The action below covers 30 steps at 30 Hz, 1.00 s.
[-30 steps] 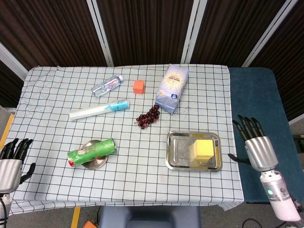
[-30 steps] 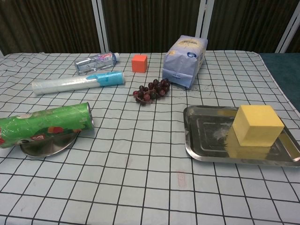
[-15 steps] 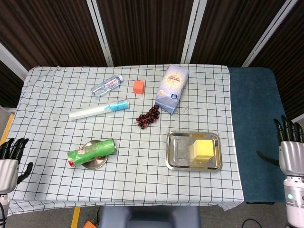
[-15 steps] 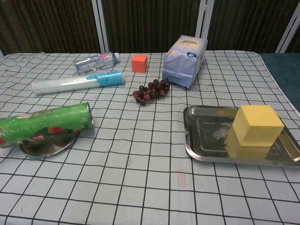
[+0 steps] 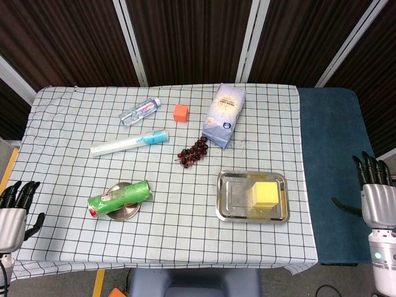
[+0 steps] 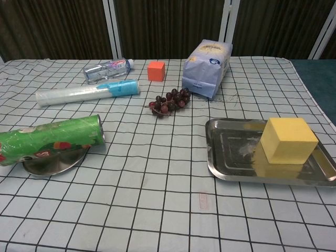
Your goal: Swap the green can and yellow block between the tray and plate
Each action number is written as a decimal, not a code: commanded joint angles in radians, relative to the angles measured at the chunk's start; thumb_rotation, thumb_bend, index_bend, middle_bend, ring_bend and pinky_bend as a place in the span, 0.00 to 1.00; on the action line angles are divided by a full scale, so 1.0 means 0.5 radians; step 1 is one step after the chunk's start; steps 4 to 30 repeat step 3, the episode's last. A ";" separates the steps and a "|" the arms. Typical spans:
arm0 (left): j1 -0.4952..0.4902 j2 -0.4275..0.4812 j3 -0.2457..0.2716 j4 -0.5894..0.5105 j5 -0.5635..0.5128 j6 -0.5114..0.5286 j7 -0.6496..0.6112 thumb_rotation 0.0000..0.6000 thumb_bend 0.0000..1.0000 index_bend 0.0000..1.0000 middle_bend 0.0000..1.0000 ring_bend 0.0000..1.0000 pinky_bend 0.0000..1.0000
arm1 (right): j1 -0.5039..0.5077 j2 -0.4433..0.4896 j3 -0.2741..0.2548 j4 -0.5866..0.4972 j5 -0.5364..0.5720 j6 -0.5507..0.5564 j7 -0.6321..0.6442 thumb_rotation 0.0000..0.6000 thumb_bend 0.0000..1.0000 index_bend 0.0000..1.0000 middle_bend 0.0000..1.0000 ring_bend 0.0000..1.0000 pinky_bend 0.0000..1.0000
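Block (image 5: 265, 193) first: where does it sit?

On the right half of the tray (image 5: 234, 193), flat on its base, near the table's (image 5: 185, 241) front right corner. The chest view shows the tray floor bare to the block's left.

And the hands?

Both are off the cloth. The right hand (image 5: 377, 201) hangs beyond the blue mat (image 5: 328, 154), well apart from the tray, fingers stretched out and apart, gripping nothing. The left hand (image 5: 12, 218) waits at the front left corner, fingers likewise spread and empty. The chest view shows neither.

So which step is this?

I'd judge it a rest pose between moves, with no reach in hand. Nothing is touched. The block is the closest thing to the right hand, the can (image 5: 120, 198) lying across its plate (image 5: 122, 214) the closest to the left.

What does the next move call for?

If it's the block, probably a long sweep of the right arm inward over the mat, coming down from above so the fingers clear the tray's raised rim, then closing on two opposite faces.

Any trouble there?

The tray looks slick, so a sideways nudge could slide the block, or the tray itself. The grapes (image 5: 193, 150) are far enough off not to matter.
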 commanded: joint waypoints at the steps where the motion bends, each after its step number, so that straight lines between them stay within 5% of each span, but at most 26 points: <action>1: 0.000 0.004 0.000 0.001 -0.002 -0.004 -0.006 1.00 0.38 0.11 0.14 0.08 0.14 | -0.003 -0.008 0.002 0.000 -0.009 -0.008 -0.016 1.00 0.05 0.00 0.00 0.00 0.00; 30: 0.002 0.004 -0.003 0.000 0.004 0.008 -0.006 1.00 0.38 0.11 0.14 0.08 0.14 | -0.004 -0.009 -0.003 0.000 -0.020 -0.020 -0.026 1.00 0.05 0.00 0.00 0.00 0.00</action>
